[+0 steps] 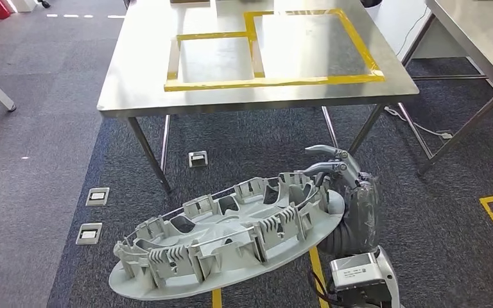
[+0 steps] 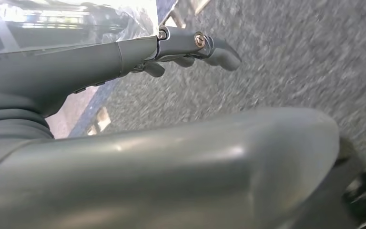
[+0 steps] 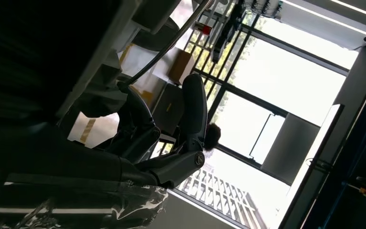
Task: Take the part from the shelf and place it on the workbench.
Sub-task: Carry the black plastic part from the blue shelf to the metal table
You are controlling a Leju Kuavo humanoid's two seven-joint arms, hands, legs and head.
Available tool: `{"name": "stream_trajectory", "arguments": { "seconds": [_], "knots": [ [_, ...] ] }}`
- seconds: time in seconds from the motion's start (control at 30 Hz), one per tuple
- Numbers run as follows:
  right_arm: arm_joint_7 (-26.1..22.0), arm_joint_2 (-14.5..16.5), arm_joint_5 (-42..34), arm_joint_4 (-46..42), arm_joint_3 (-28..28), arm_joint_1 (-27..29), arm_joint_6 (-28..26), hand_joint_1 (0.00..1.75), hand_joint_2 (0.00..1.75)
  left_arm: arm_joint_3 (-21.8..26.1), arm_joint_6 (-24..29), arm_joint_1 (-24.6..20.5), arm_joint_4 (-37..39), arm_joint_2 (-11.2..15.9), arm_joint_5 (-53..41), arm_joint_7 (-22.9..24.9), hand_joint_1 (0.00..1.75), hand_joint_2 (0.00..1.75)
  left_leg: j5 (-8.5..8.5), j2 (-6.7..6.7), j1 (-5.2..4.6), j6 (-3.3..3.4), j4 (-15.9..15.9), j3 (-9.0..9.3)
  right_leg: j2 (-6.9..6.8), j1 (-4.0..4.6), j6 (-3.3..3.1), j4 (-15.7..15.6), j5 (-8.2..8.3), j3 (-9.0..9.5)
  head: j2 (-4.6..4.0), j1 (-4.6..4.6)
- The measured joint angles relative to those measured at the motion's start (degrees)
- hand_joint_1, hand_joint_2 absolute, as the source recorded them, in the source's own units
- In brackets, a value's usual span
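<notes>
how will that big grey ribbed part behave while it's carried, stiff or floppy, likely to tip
The grey part looks like rigid moulded plastic with many ribs, so probably stiff and fairly light. It is wide, and the right hand grips one end, so the far end may sag or swing.

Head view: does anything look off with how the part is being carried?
The grey ribbed part hangs tilted, its left end low over the carpet, with the right robot hand at its right edge. The workbench ahead looks normal.

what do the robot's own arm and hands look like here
The right hand has slim silver-grey fingers, a grey cover wrapped in clear crinkled plastic, and a white forearm block with a small label. In the wrist view the left hand shows a thick grey thumb and darker screw-jointed fingers.
</notes>
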Motion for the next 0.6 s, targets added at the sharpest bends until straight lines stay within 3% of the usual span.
{"name": "stream_trajectory", "arguments": {
  "seconds": [0.07,0.13,0.17,0.23,0.3,0.43,0.6],
  "knots": [
    [0.0,0.0,-0.03,0.05,0.02,0.0,-0.01,1.75,1.75,0.01,-0.03,0.09,0.01,-0.1,-0.01,-0.01,0.0,1.75,0.04,0.27,-0.04,0.11,-0.05,0.02,-0.78,-0.09,0.41,6.58,-2.85,-3.19,0.0,0.66],
    [0.01,0.0,-0.03,0.14,0.04,0.12,-0.01,1.75,1.75,0.01,-0.05,0.23,0.01,-0.24,-0.02,0.02,0.0,1.75,-0.13,0.59,-0.08,0.06,0.16,0.04,-1.01,-0.15,0.69,10.0,-3.12,-4.95,0.0,0.98],
    [0.02,-0.01,0.0,0.17,0.03,0.13,-0.01,1.75,1.75,0.01,-0.05,0.25,0.01,-0.29,-0.03,0.03,0.0,1.75,-0.26,0.67,-0.07,-0.01,0.31,0.06,-1.06,-0.15,0.73,8.73,-1.8,-4.39,0.0,1.12],
    [0.14,-0.03,0.35,0.19,0.03,0.1,0.01,1.75,1.75,0.01,-0.05,0.23,0.01,-0.37,-0.04,0.03,0.0,1.75,-0.61,0.74,-0.08,-0.3,0.7,0.11,-1.4,-0.1,0.44,1.84,1.66,-0.96,0.0,1.5],
    [0.68,-0.04,1.1,0.19,0.05,0.02,0.15,1.75,1.75,0.01,-0.08,0.2,0.01,-0.42,-0.01,0.05,0.0,1.75,-0.96,0.79,-0.29,-0.78,1.18,-0.01,-1.72,0.11,-0.21,-3.43,3.1,1.59,0.0,1.77],
    [1.54,-0.07,2.17,0.22,0.14,0.0,0.63,1.75,1.75,0.01,-0.26,0.33,0.01,-0.38,0.04,0.13,0.0,1.75,-1.27,0.86,-0.49,-0.6,1.39,0.05,-1.56,0.29,-0.75,-4.37,2.98,2.01,0.0,1.38],
    [1.63,-0.07,2.26,0.28,0.27,-0.08,0.87,1.75,1.75,0.01,-0.26,0.33,0.01,-0.37,0.05,0.13,0.0,1.75,-1.1,0.87,-0.4,-0.97,0.97,0.23,-1.56,0.44,-1.12,-4.33,2.83,2.01,0.0,0.93]
  ]
}}
